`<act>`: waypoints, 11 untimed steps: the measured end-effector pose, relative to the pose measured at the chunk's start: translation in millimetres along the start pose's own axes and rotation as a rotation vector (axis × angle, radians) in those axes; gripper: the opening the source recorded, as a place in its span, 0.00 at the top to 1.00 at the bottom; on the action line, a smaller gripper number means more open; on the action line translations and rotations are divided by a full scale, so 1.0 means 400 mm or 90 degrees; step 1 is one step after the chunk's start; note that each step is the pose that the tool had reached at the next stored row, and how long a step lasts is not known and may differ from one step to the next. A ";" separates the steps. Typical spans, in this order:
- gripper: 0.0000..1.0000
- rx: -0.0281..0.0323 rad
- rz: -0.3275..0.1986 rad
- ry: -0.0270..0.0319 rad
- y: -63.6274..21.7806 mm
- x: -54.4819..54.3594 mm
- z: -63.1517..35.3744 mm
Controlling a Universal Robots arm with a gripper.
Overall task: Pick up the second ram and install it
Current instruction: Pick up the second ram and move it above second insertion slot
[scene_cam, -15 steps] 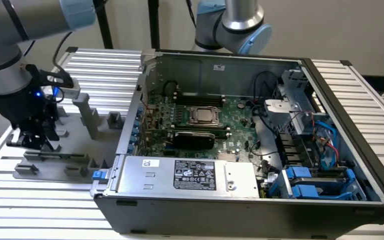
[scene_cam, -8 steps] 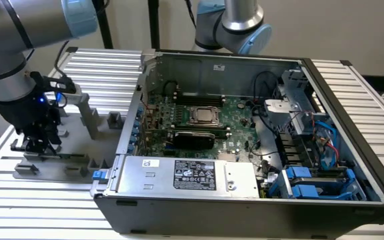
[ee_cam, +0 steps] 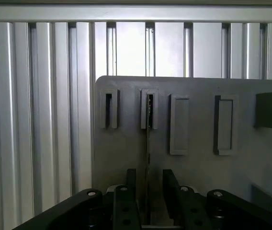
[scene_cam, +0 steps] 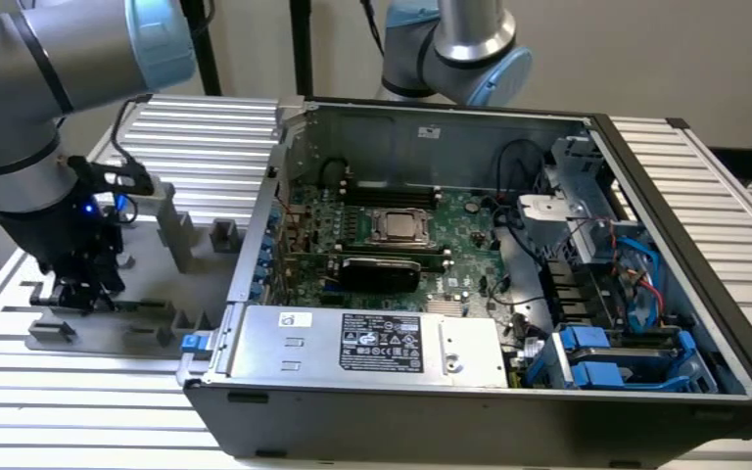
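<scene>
Gripper (scene_cam: 82, 291) (ee_cam: 149, 173) low over the gray holder plate (ee_cam: 121, 158), fingers (ee_cam: 131, 184) apart, one on each side of the second ram (ee_cam: 149, 112) with a sliver of gap showing either side (no grip yet, by the look of it). Second ram on edge in a slot of the holder plate, long axis running straight out from between the fingers, flat faces toward them. Holder plate beside the open computer case (scene_cam: 415, 122), on the exterior view's left of it.
</scene>
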State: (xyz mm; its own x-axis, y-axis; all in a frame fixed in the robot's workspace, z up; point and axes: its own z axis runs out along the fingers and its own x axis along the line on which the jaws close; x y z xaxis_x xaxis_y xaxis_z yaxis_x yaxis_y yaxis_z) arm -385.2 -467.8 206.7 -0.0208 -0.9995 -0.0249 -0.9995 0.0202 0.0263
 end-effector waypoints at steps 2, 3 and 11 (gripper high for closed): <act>0.64 0.0000 0.000 0.0000 0.000 0.001 0.009; 0.64 0.0000 0.000 0.0000 -0.001 0.001 0.014; 0.64 -0.0001 0.000 -0.0026 -0.007 0.004 0.026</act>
State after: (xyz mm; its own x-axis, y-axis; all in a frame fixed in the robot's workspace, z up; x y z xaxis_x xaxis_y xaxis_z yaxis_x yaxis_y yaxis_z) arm -382.8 -469.1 196.0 -0.0205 -0.9994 -0.0290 -0.9995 0.0197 0.0265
